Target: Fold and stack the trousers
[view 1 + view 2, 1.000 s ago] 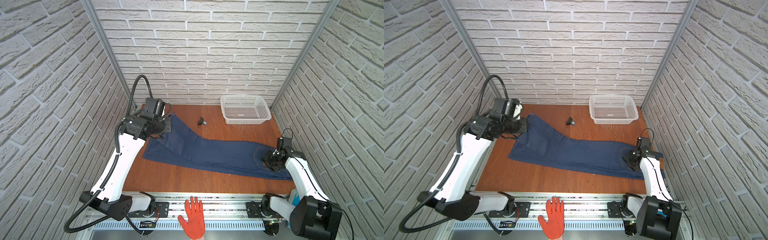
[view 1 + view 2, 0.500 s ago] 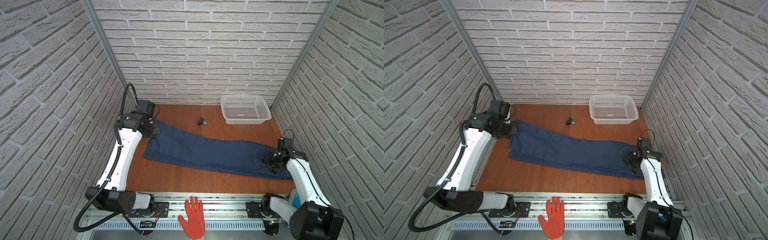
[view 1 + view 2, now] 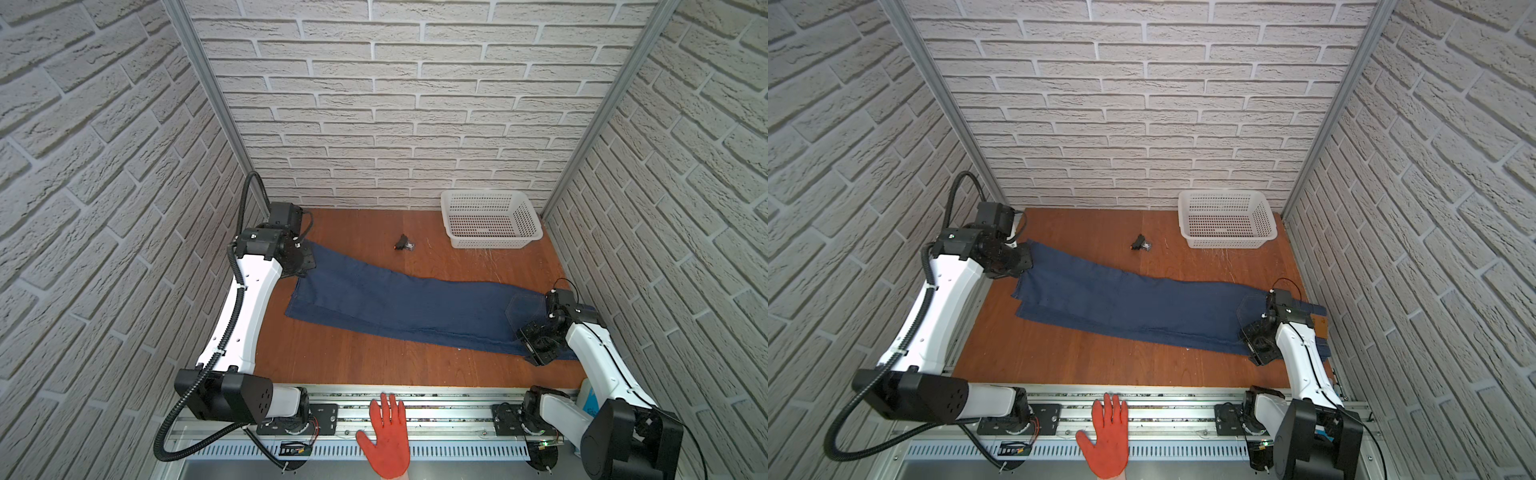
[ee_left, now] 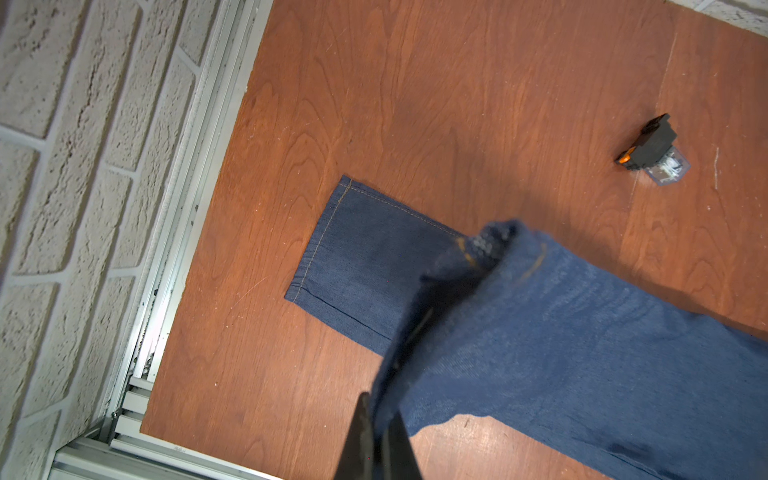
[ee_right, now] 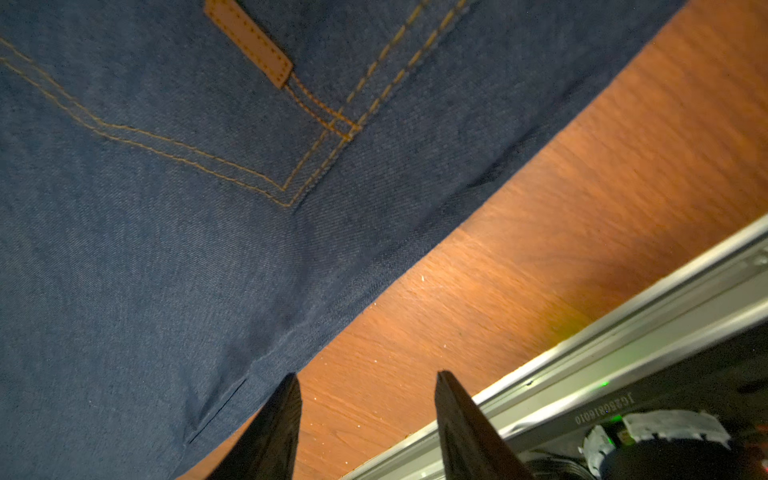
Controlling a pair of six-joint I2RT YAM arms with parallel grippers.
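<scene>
Basket (image 3: 484,242) well apart from trousers (image 3: 415,307)

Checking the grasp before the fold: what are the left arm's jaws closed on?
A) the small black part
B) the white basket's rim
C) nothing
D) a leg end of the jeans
D: in the left wrist view the left gripper has its jaws shut on a lifted leg end of the jeans.
</scene>
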